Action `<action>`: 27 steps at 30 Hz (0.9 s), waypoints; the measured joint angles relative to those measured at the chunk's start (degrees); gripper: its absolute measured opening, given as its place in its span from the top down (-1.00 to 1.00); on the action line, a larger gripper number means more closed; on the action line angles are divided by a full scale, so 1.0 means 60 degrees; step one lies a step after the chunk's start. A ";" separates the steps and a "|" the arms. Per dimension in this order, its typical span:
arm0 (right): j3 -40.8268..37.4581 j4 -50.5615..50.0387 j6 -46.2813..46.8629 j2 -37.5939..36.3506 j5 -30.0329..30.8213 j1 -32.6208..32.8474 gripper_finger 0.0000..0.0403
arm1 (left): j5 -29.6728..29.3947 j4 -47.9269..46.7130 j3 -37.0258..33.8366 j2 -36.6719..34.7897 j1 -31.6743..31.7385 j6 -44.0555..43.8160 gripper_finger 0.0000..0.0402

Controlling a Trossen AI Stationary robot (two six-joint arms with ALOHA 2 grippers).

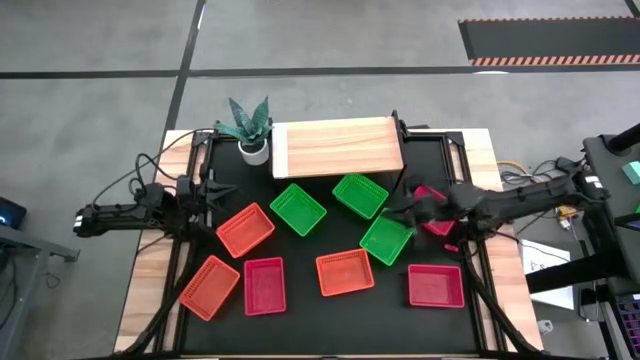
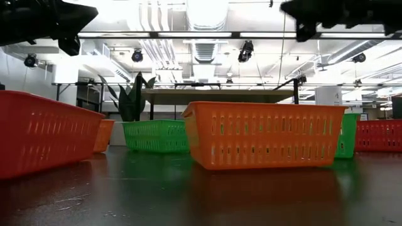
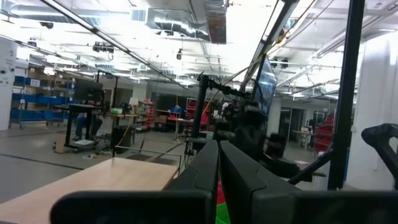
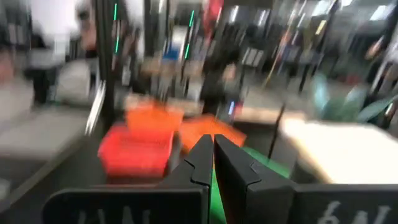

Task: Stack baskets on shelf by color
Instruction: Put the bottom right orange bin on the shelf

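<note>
The light-wood shelf (image 1: 338, 147) stands bare at the table's far side. Nine baskets lie scattered on the black tabletop in front of it: three green (image 1: 298, 209) (image 1: 360, 195) (image 1: 386, 240), three orange (image 1: 245, 229) (image 1: 210, 287) (image 1: 344, 273), and three red-pink (image 1: 264, 285) (image 1: 435, 285) (image 1: 436, 222), the last partly under my right arm. My left gripper (image 1: 215, 195) (image 3: 219, 162) is shut and empty at the table's left, raised above the orange baskets. My right gripper (image 1: 395, 212) (image 4: 213, 155) is shut and empty, up in the air between two green baskets.
A potted plant (image 1: 250, 125) stands just left of the shelf. Black frame rails (image 1: 480, 290) run along both sides of the tabletop. In the low view an orange basket (image 2: 267, 135) fills the near middle and a red one (image 2: 38, 132) the near left.
</note>
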 joint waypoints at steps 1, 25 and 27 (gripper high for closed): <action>0.0283 -0.0563 0.0025 0.0185 0.0002 0.0107 0.96 | 0.0000 0.0028 0.0000 0.0000 0.0000 0.0000 1.00; 0.5660 -0.9113 -0.3588 0.4666 0.0225 0.2842 0.96 | -0.0011 0.0613 0.0004 -0.0051 0.0001 0.0007 1.00; 0.6256 -0.9696 -0.3673 0.5190 0.0397 0.2847 0.96 | -0.0011 0.0613 0.0004 -0.0047 0.0000 0.0007 1.00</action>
